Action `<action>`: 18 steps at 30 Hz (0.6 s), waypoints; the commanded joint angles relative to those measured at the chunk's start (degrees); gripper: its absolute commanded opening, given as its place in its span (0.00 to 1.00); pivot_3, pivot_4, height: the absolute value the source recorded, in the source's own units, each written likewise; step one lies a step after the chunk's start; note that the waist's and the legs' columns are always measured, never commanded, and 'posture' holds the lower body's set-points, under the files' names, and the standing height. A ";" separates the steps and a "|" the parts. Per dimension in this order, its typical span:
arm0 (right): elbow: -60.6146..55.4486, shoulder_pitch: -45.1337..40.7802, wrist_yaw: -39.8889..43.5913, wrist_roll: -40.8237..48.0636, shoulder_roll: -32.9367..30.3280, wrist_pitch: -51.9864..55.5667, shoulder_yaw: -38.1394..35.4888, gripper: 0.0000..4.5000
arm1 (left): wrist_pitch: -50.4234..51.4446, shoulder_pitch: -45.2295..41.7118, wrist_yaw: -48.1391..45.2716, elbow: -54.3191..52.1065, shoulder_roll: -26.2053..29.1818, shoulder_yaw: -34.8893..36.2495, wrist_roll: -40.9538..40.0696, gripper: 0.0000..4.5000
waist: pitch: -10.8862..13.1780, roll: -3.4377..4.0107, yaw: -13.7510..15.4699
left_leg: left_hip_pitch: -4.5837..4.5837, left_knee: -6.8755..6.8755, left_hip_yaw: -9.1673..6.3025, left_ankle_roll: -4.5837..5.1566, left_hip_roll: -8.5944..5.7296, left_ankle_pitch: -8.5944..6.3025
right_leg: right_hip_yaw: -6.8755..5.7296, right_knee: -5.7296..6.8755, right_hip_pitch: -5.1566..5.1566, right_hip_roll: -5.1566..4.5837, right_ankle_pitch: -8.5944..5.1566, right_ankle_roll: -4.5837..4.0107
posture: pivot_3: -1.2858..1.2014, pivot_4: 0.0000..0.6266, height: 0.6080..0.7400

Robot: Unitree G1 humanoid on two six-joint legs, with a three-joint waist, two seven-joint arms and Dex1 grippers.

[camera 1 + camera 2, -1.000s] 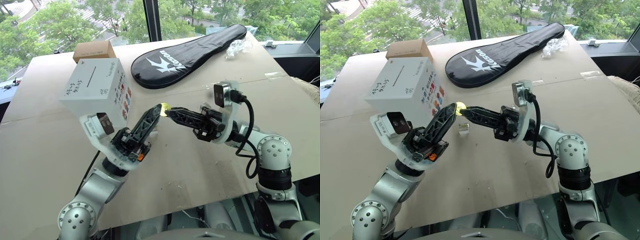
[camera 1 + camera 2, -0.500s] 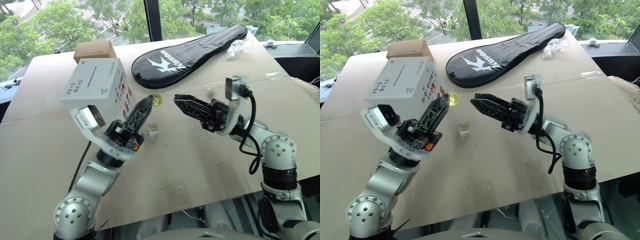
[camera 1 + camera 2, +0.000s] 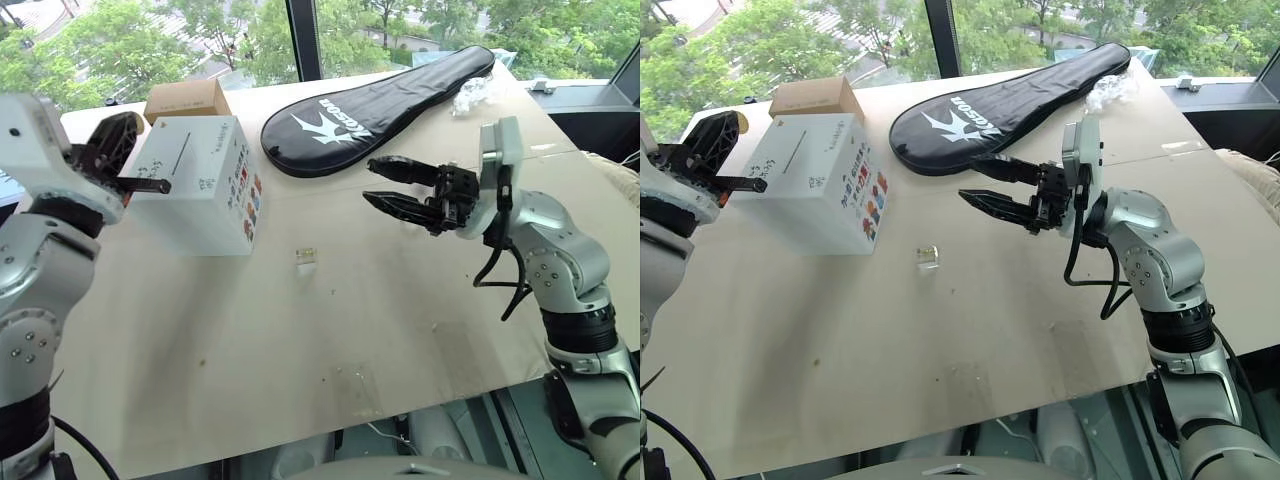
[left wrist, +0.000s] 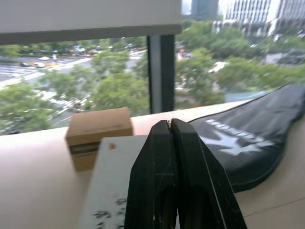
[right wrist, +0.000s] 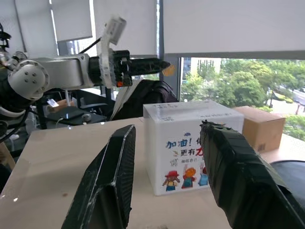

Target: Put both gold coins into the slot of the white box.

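1. We are pinching one tiny shiny gold coin (image 5: 167, 70) in our closed left gripper (image 5: 162, 64), above the large white cube-shaped box (image 3: 205, 185); the coin is barely discernible.
2. The thin dark slot (image 3: 183, 153) is lying on the box's top face.
3. Our right gripper (image 3: 375, 183) is hanging open and empty over the cardboard-covered table (image 3: 330, 330).
4. A small clear plastic holder (image 3: 306, 257) is sitting on the table beside the box; its contents are unclear.

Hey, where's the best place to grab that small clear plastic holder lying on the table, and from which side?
Pinch the small clear plastic holder across its opposite side walls, coming straight down from above with the open right gripper. It lies low on the tan table with bare surface all round, so a sideways approach would likely just push it along.
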 commanded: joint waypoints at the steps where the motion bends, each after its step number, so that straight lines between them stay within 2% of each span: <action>1: -0.66 -1.29 -0.42 -0.62 0.60 -1.60 -1.19 0.51 | 2.81 -2.08 1.61 0.10 -0.59 1.24 2.98 0.00 | 0.00 0.00 0.08 | -0.02 0.00 -0.05 0.00 -0.01 0.00 | -0.01 0.00 0.00 -0.02 0.00 0.00 | 0.52 0.24 1.00; 7: -0.86 -1.09 -1.11 -1.35 1.03 -1.85 -1.68 0.51 | 3.65 -5.09 -1.03 2.09 -5.16 -3.43 8.07 0.00 | 0.00 0.00 -0.05 | -0.03 0.03 -0.07 0.00 -0.02 0.00 | 0.00 0.08 -0.01 -0.03 0.00 0.00 | 0.52 0.24 1.00; 10: -1.14 -0.85 -1.50 -1.41 1.09 -1.72 -1.89 0.51 | 4.67 -7.22 -2.72 4.18 -5.71 -5.75 11.26 0.00 | 0.00 0.00 -0.15 | -0.03 0.06 -0.07 0.00 -0.03 0.00 | -0.01 0.14 -0.02 -0.03 0.00 0.00 | 0.52 0.24 1.00; 18: -1.55 0.19 -2.28 -2.03 1.11 -2.06 -2.25 0.51 | 13.41 -9.69 -3.20 8.05 -7.93 -6.58 13.43 0.00 | -0.02 0.00 -0.26 | -0.03 0.05 0.00 -0.01 -0.04 0.00 | 0.01 0.22 -0.13 -0.03 0.00 0.00 | 0.52 0.24 1.00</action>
